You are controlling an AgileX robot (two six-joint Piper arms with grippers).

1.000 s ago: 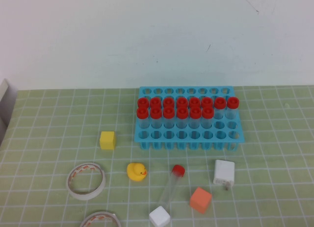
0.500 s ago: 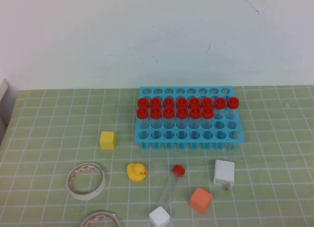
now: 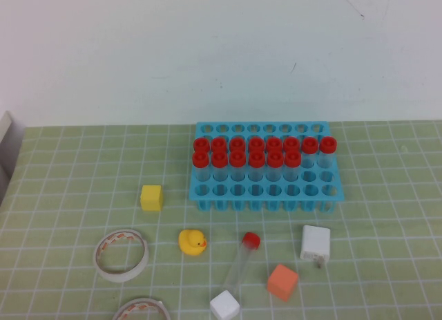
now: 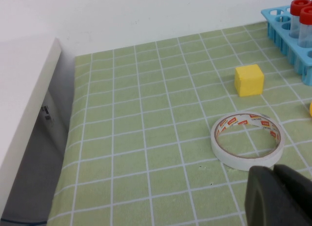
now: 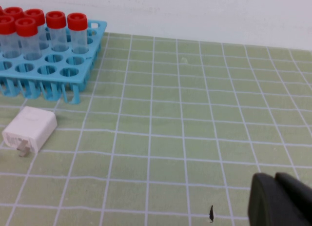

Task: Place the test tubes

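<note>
Lying flat on the green gridded counter (image 3: 69, 195): one clear plastic test tube with a red cap (image 3: 239, 265), cap pointed toward the blue plastic rack (image 3: 262, 192) and well short of it. The tube is flanked by a yellow rubber duck (image 3: 192, 242) on the left and by an orange cube (image 3: 282, 282) and a white charger block (image 3: 315, 242) on the right; its base is just beside a white cube (image 3: 224, 305).

Left tool (image 4: 274, 173): fingers together, nothing held, seen only in the left wrist view, close to a white tape roll (image 3: 121, 254), so left of the tube, beyond the duck.

Right tool (image 5: 276, 178): fingers together, nothing held, seen only in the right wrist view, well apart from the charger block, over bare mat on the tube's right.

Rack contents: fourteen red-capped tubes (image 3: 255, 156) held upright in two rows, eight and six; two holes are open at the right end of the shorter row, and the front rows are open.

Also listed: a yellow cube (image 3: 151, 198) left of the rack; a second tape roll (image 3: 141, 307) cut by the near edge.

Edges: a white wall (image 3: 207, 50) behind the rack; a white panel (image 4: 24, 118) along the counter's left edge. Open mat is found right of the rack and left of the yellow cube.
</note>
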